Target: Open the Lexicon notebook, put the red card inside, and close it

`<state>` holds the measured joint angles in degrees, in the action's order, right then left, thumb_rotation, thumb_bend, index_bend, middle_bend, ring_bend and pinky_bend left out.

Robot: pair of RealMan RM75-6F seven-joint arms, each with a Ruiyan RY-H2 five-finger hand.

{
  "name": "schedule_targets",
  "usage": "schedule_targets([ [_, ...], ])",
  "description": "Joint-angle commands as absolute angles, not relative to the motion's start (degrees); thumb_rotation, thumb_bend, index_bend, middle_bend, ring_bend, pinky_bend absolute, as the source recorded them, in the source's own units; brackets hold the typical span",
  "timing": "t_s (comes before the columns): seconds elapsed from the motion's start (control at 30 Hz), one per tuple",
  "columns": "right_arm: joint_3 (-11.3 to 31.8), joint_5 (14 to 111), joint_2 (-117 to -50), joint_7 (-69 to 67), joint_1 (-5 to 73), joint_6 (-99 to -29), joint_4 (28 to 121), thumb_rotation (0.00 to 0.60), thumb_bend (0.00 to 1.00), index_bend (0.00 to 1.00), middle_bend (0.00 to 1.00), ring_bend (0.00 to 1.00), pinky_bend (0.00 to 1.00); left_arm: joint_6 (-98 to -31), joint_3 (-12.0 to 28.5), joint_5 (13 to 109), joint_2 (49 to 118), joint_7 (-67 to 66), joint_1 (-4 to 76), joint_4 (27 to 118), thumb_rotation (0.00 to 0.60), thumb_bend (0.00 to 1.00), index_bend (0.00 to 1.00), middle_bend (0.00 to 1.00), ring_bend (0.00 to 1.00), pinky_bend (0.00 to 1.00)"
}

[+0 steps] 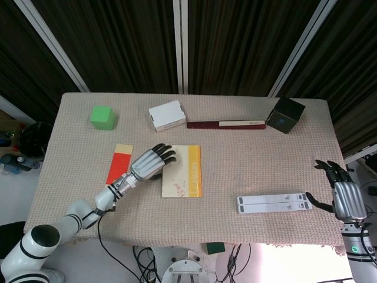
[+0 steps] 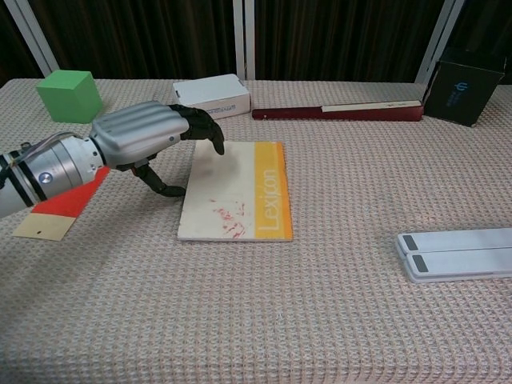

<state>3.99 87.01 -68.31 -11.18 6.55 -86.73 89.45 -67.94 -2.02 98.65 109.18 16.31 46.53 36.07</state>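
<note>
The Lexicon notebook [image 1: 182, 171] [image 2: 238, 190] lies shut and flat on the table, cream with an orange spine strip on its right side. My left hand [image 1: 149, 161] [image 2: 152, 136] rests over its left edge, fingers slightly curled and fingertips touching the cover, holding nothing. The red card [image 1: 118, 164] [image 2: 66, 198], red with a pale end, lies flat to the left of the hand, partly hidden by the forearm in the chest view. My right hand [image 1: 344, 193] hovers open off the table's right edge, empty, seen only in the head view.
Along the back stand a green cube [image 1: 102, 117] [image 2: 69, 94], a white box [image 1: 166, 115] [image 2: 212, 97], a long dark red bar [image 1: 225, 124] [image 2: 336, 111] and a black box [image 1: 285, 114] [image 2: 466, 87]. A white flat device [image 1: 274, 204] [image 2: 456, 254] lies front right.
</note>
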Motion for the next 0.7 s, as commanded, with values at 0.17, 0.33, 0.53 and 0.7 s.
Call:
schedule_targets([
  [0.17, 4.1, 87.0, -68.3, -11.4, 6.0, -87.3, 89.5, 0.600, 0.16, 0.17, 0.25, 0.13, 0.22, -69.9, -2.6, 99.6, 112.8, 21.0, 48.1, 30.5, 0.600, 0.25, 0.29, 0.20, 0.12, 0.17],
  [0.33, 4.1, 86.8, -68.4, -11.7, 5.8, -87.1, 89.3, 0.600, 0.16, 0.17, 0.24, 0.13, 0.23, -69.5, -3.1, 99.8, 113.9, 21.5, 49.1, 28.7, 0.600, 0.25, 0.29, 0.20, 0.12, 0.17],
  [0.53, 4.4, 86.7, -68.4, -12.0, 5.4, -87.6, 89.0, 0.600, 0.16, 0.17, 0.24, 0.13, 0.22, -69.1, -2.1, 98.5, 115.5, 25.8, 50.2, 28.8, 0.600, 0.26, 0.29, 0.20, 0.12, 0.16],
  [0.7, 4.4, 86.7, -68.3, -12.4, 5.1, -87.8, 88.6, 0.600, 0.16, 0.17, 0.24, 0.13, 0.22, -69.3, -1.1, 98.2, 117.4, 27.0, 52.4, 27.9, 0.600, 0.31, 0.29, 0.20, 0.12, 0.16],
])
